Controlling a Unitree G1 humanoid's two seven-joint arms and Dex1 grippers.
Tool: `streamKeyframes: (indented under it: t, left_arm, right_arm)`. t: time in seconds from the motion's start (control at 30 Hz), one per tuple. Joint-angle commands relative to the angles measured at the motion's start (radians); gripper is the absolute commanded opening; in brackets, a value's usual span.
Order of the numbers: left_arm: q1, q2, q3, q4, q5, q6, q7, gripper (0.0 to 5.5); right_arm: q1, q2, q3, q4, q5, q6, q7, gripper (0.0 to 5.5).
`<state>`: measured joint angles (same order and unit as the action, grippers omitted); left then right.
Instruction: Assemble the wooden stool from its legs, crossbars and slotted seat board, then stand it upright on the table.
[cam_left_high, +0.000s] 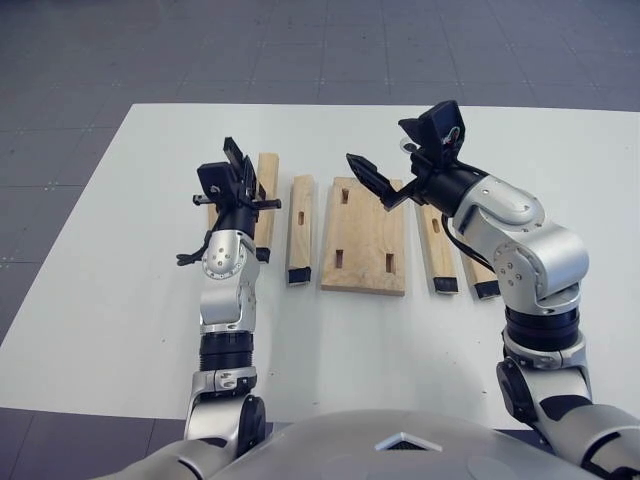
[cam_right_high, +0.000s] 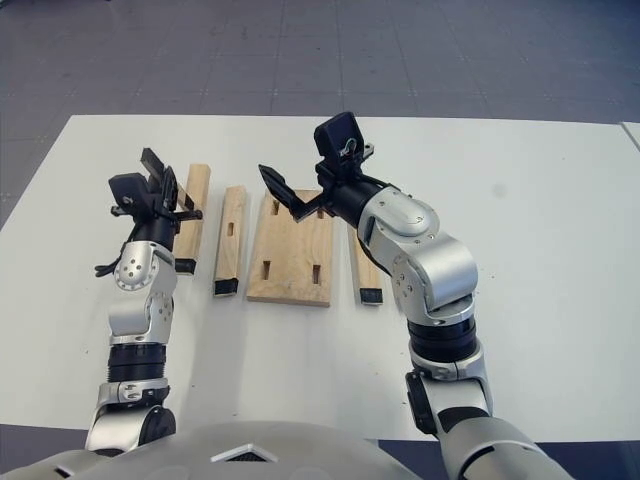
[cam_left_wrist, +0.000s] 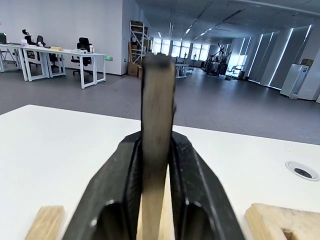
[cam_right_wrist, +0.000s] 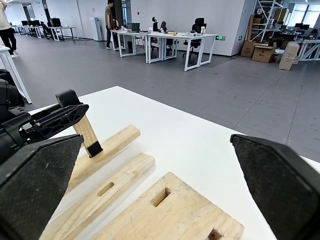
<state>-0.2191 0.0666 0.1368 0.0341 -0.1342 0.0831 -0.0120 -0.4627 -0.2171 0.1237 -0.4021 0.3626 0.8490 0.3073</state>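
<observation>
While spread wide at the right gripper (cam_left_high: 402, 152), with the slotted seat board (cam_left_high: 365, 240) lying below the jaws; clamped tight at the left gripper (cam_left_wrist: 156, 150) on a dark-tipped wooden piece (cam_left_wrist: 156, 100), legs (cam_left_high: 300, 232) flat beneath.

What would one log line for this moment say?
left fingers shut on wooden piece | right fingers open over slotted seat board | loose legs flat on table beside board | stool not assembled

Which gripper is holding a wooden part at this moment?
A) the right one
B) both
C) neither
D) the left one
D: the left gripper has its fingers clamped on a wooden piece, while the right gripper hangs open above the seat board.
</observation>
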Motion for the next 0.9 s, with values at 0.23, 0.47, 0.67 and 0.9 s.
streamKeyframes:
  t: [0.23,0.47,0.67,0.9]
  left_arm:
    - [0.023,0.002,0.000,-0.048,0.007,0.064,0.010,2.24]
    - [-0.042,0.054,0.046,-0.260,0.010,0.243,0.056,3.07]
    - [-0.286,0.123,0.110,-0.377,-0.037,0.565,0.105,3.07]
    - [-0.461,0.169,0.177,-0.076,-0.122,0.674,0.038,3.07]
  right_arm:
    - [-0.019,0.003,-0.001,-0.002,-0.009,-0.005,0.002,5.50]
    - [-0.017,0.006,0.001,-0.003,-0.011,-0.005,-0.002,5.50]
    - [-0.011,0.011,-0.003,-0.004,-0.014,-0.009,-0.010,5.50]
    - [-0.019,0.020,-0.001,0.006,-0.017,-0.016,-0.014,5.50]
